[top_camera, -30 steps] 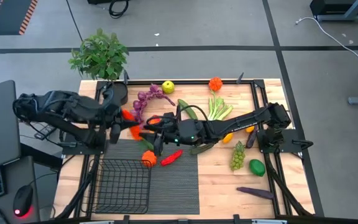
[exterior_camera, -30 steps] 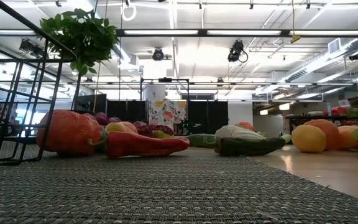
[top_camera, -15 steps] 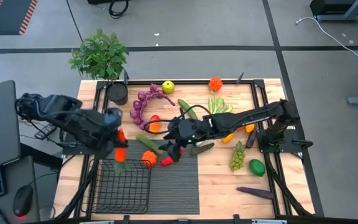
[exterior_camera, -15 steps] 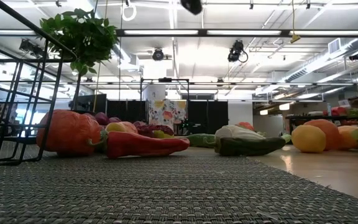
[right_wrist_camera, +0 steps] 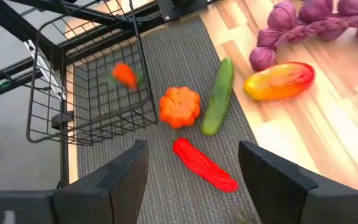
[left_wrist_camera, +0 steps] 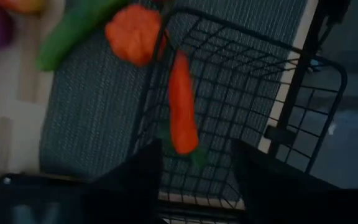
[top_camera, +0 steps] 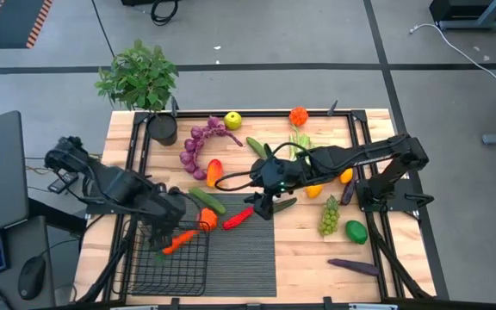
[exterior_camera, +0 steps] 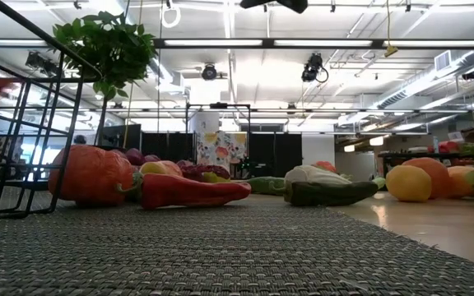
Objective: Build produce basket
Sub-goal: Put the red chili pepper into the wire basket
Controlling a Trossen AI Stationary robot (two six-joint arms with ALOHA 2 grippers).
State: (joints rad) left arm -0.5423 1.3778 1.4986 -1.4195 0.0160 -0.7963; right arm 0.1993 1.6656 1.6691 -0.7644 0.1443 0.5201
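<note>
1. Your left gripper (top_camera: 172, 234) hangs over the far rim of the black wire basket (top_camera: 175, 275), which sits at the near left of the table on the ribbed dark mat (top_camera: 241, 245).
2. In the left wrist view its fingers (left_wrist_camera: 143, 163) stand apart with nothing pinched between them; a slim orange carrot with a green leafy top shows loose just in front of them, over the basket mesh (left_wrist_camera: 253, 81).
3. From above, that same carrot (top_camera: 177, 242) lies just inside the basket's far edge, right beside the left gripper.
4. Your right gripper (top_camera: 262, 205) hovers mid-table over the mat's far edge; the right wrist view shows its fingers (right_wrist_camera: 124, 174) spread wide and empty.
5. Directly below the right gripper you have a long red pepper (right_wrist_camera: 204, 165), a lumpy orange pepper (right_wrist_camera: 179, 105) touching the basket's outer wall, and a cucumber (right_wrist_camera: 217, 96).
6. Still loose on the wood: a red-yellow mango-like fruit (right_wrist_camera: 279, 81), a string of purple onions (top_camera: 198, 144), a lemon (top_camera: 232, 120), a leek (top_camera: 300, 148), green grapes (top_camera: 329, 215), a green apple (top_camera: 356, 231) and an eggplant (top_camera: 354, 267).
7. A potted plant (top_camera: 139, 77) stands at the far left corner.
</note>
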